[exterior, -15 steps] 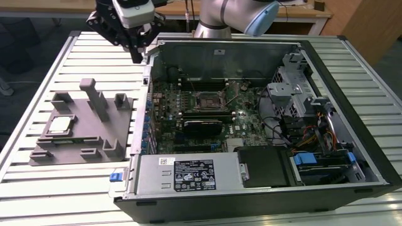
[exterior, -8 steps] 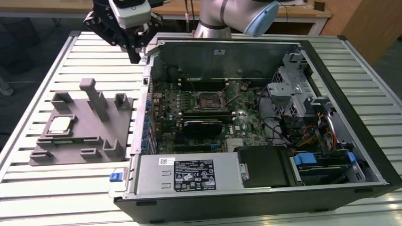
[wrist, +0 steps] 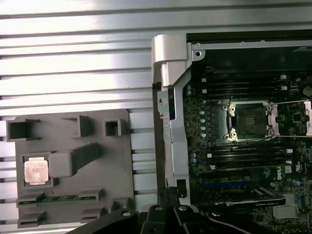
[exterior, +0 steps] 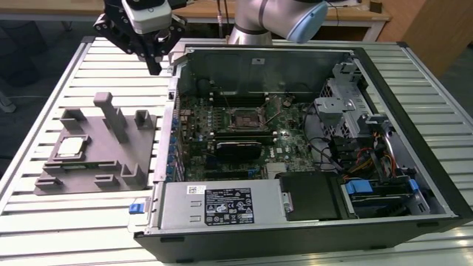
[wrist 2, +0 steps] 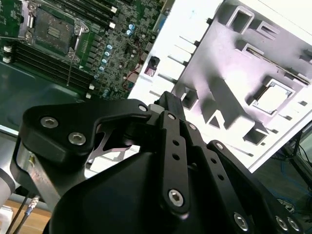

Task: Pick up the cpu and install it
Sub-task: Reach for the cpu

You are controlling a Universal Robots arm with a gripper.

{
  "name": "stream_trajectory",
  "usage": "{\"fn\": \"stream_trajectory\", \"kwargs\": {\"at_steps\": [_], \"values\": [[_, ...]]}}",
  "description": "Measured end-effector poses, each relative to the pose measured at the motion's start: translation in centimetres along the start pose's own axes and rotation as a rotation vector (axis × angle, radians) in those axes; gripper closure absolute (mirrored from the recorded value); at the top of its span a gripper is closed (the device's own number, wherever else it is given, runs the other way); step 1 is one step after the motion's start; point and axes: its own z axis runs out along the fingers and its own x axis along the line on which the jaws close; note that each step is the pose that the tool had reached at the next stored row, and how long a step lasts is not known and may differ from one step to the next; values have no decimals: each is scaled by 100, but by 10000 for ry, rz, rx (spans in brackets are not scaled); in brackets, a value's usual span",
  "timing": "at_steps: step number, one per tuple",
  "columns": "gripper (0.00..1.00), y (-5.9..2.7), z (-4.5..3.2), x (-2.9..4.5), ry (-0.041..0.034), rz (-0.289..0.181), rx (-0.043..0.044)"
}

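The cpu (exterior: 70, 147) is a small silvery square lying in a recess of the grey holder (exterior: 111, 158) on the slatted table, at the exterior view's left. It also appears in both wrist views, cpu (wrist: 36, 171) and cpu (wrist 2: 273, 97). My gripper (exterior: 154, 67) hangs high above the table, beyond the holder and beside the case's back corner. Its fingers (wrist 2: 168, 109) are closed together with nothing between them. The motherboard socket (exterior: 244, 118), socket (wrist: 248, 119), lies bare inside the open computer case, its metal cover swung aside.
The open computer case (exterior: 414, 166) takes up the exterior view's right, with a power supply (exterior: 221, 205), a drive cage (exterior: 347, 111) and cables inside. A green memory stick (wrist: 58, 198) lies in the holder near the cpu. The case wall (wrist: 168, 97) stands between holder and motherboard.
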Motion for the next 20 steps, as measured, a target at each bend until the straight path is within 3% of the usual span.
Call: {"fn": "stream_trajectory", "kwargs": {"at_steps": [7, 20], "values": [[89, -10, 6, 133, -1, 0, -1], [89, -19, 21, 245, 0, 0, 0]]}}
